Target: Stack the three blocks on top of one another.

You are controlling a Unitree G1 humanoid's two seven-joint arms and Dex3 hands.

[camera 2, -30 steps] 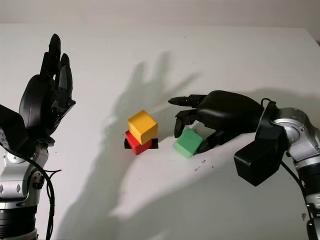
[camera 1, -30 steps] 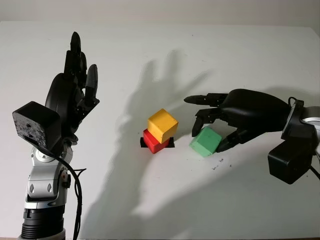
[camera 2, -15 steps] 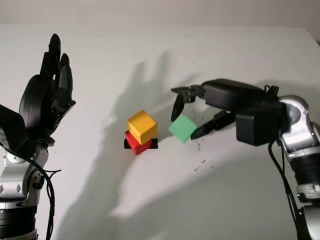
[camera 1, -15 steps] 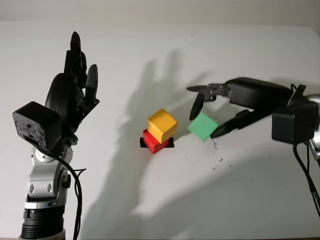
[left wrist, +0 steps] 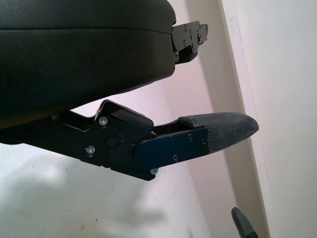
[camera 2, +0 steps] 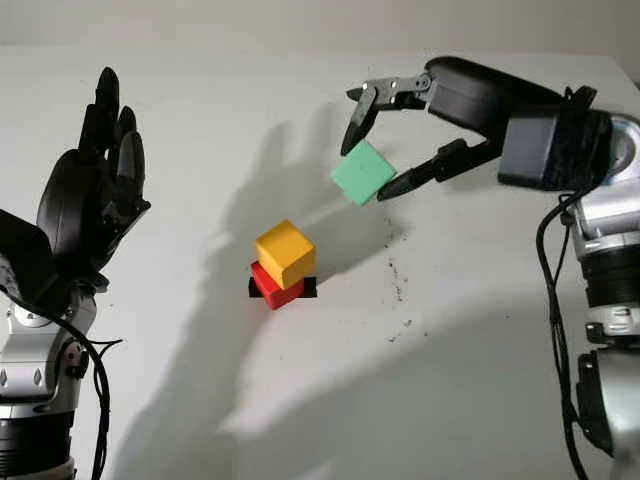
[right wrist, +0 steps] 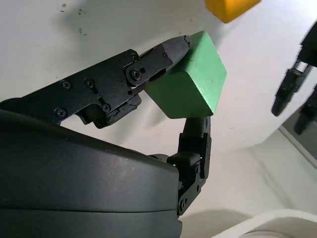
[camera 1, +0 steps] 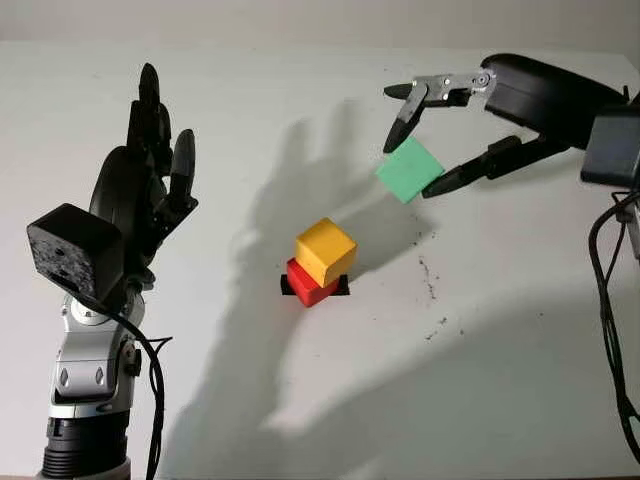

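Note:
A yellow block (camera 1: 325,250) sits on a red block (camera 1: 308,284) at the middle of the white table (camera 1: 300,400), on a small black mark. My right hand (camera 1: 418,158) is shut on a green block (camera 1: 410,169) and holds it tilted in the air, above and to the right of the yellow block. In the right wrist view the green block (right wrist: 190,79) is pinched between black fingertips (right wrist: 173,49), with the yellow block (right wrist: 230,9) beyond it. My left hand (camera 1: 150,170) is open and raised upright at the left, away from the blocks.
Small dark specks (camera 1: 432,290) lie on the table right of the stack. The table's far edge (camera 1: 300,42) meets a wall at the back.
My right hand has lifted the green block off the table and carried it up and slightly back, above the level of the stack. The left hand has not moved.

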